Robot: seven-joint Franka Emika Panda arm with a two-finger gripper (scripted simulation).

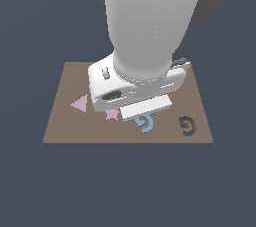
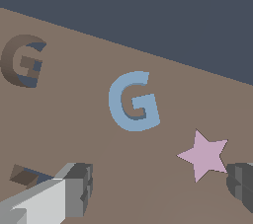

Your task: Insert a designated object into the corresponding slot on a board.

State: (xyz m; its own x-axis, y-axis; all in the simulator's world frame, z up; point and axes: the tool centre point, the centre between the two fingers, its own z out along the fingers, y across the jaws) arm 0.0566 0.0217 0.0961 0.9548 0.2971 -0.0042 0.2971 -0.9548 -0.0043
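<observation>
In the exterior view the light-blue G piece [image 1: 145,123] lies flat on the brown board [image 1: 65,126], just below the arm's white hand and partly hidden by it, with the pink star [image 1: 112,114] just beside it toward the exterior view's left and a pink triangle [image 1: 80,104] farther that way. The dark G-shaped slot [image 1: 188,126] sits near the board's edge toward the exterior view's right, apart from the piece. The gripper's fingertips are hidden under the hand here, so this view does not show their spacing. The piece looks thin, rigid and light, probably smooth, so it could slide if nudged; I judge that a pinch across its outer curved flanks is the safest hold, since it offers little height to grip. In the wrist view the gripper [image 2: 163,191] is spread wide, one finger [image 2: 76,188] near a dark recess [image 2: 24,174] and the other finger [image 2: 242,186] touching or just overlapping the star's tip. It holds nothing: the blue G lies beyond the fingertips, between their lines, untouched, with the slot farther off.
</observation>
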